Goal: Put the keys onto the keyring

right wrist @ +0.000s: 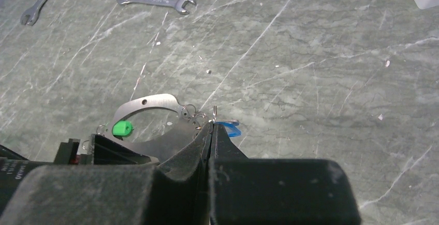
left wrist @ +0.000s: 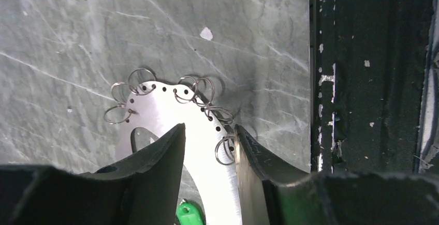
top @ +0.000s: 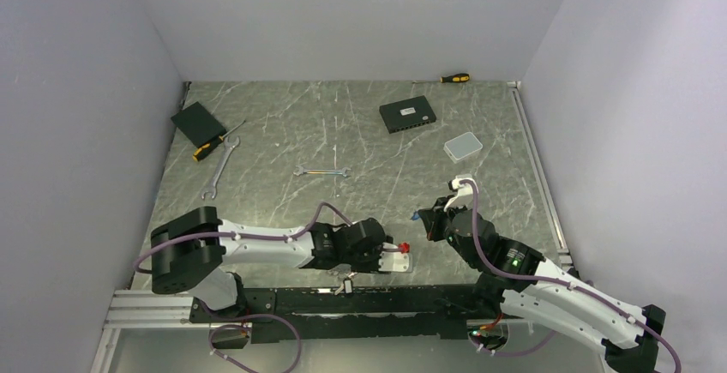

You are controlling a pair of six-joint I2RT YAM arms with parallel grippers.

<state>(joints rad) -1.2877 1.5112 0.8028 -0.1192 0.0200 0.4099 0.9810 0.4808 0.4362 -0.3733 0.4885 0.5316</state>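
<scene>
1. A grey marbled table is seen from above. 2 robot arms reach in from its near edge, and their tips sit close together near the front middle.
2. The left gripper has its 2 black fingers standing apart. Between them runs 1 arm of the keyring. It is a flat, silvery, horseshoe-shaped plate with small holes along its rim and about 7 little wire rings hanging from those holes.
3. The left finger overlaps the plate and the right finger is just beside its edge. Whether either one presses on the metal is hard to tell from this angle.
4. A green tag peeks out low between those fingers, against the plate.
5. The right gripper is closed tight, with its fingers pressed flat together. A blue tag and a small wire ring stick out at the tips, pinched there. No key blade shows.
6. In the right wrist view the keyring sits just left of those fingertips, its ringed rim close beside them.
7. Farther back on the table, well apart from both grippers, lie a short spanner and a longer spanner. A yellow-handled screwdriver lies there too, touching a flat black box. Further right are a black device and a small white box.
</scene>
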